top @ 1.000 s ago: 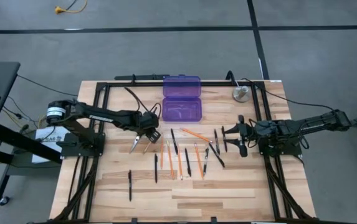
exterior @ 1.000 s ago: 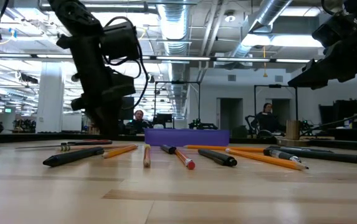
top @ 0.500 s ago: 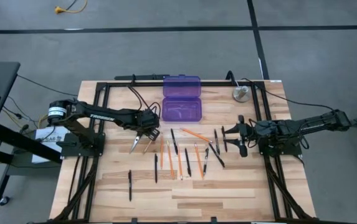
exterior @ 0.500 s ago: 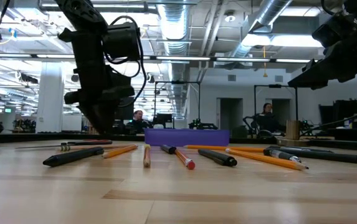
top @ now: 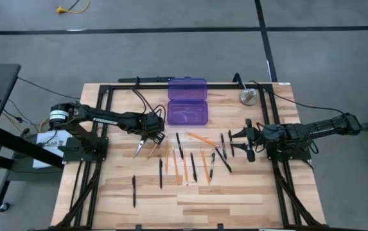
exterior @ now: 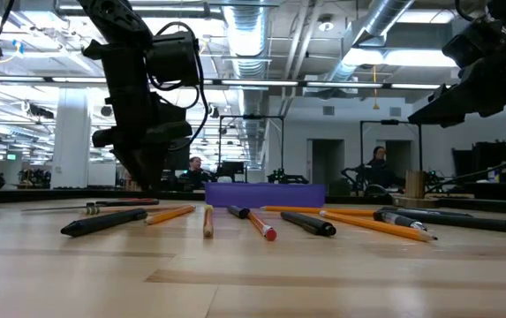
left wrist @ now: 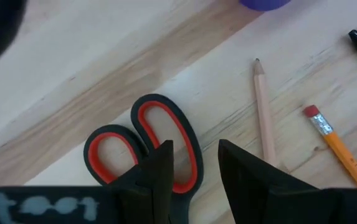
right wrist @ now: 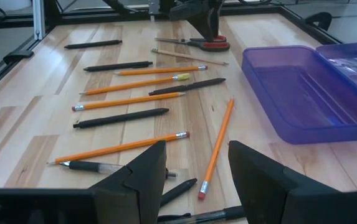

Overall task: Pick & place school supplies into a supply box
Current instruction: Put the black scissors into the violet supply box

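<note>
The red-handled scissors (left wrist: 142,142) lie flat on the table left of centre, blades toward the near left (top: 139,151). My left gripper (left wrist: 195,155) points steeply down over their handles, open, its fingers on either side of one loop's rim. Orange pencils and dark pens (top: 193,160) lie scattered flat at the table's middle. The purple supply box (top: 187,113) sits behind them, its lid (top: 187,88) folded back flat. At the right, clear of the supplies, my right gripper (right wrist: 197,168) hovers open with nothing between its fingers. My left gripper comes from above with one finger (left wrist: 159,165) over the opening of a handle loop and the other outside its black rim (left wrist: 194,152). I cannot tell whether either finger touches the scissors. The scissors lie flat on the table.
A round silver disc (top: 248,97) sits at the far right. One black pen (top: 133,190) lies alone toward the near left. A black frame rail (top: 106,115) borders the work area. Bare wood (top: 190,205) stretches along the near edge.
My left gripper has tipped a little steeper and rolled slightly over the scissors' handles while staying in place. The scissors and the other supplies have not moved.
</note>
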You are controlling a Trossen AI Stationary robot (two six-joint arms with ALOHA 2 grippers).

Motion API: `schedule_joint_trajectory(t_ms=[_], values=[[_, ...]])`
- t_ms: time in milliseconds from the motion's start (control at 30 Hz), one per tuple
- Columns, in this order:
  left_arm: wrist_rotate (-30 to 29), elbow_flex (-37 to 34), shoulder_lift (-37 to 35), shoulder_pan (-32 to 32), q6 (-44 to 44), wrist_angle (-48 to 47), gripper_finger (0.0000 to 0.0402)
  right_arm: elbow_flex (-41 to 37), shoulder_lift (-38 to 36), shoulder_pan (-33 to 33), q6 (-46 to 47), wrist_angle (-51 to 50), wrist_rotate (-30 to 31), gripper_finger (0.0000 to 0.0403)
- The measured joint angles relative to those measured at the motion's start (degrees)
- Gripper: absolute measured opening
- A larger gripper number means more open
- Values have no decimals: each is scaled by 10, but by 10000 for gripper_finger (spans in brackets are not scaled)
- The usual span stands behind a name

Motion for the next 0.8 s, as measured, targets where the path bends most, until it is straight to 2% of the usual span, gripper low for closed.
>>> schedule_joint_trajectory(t_ms=[400, 800], values=[[-22, -1, 47, -4, -10, 13, 116, 0, 0, 0, 5, -15, -1, 169], [-8, 3, 88, -4, -17, 17, 116, 0, 0, 0, 5, -21, 0, 169]])
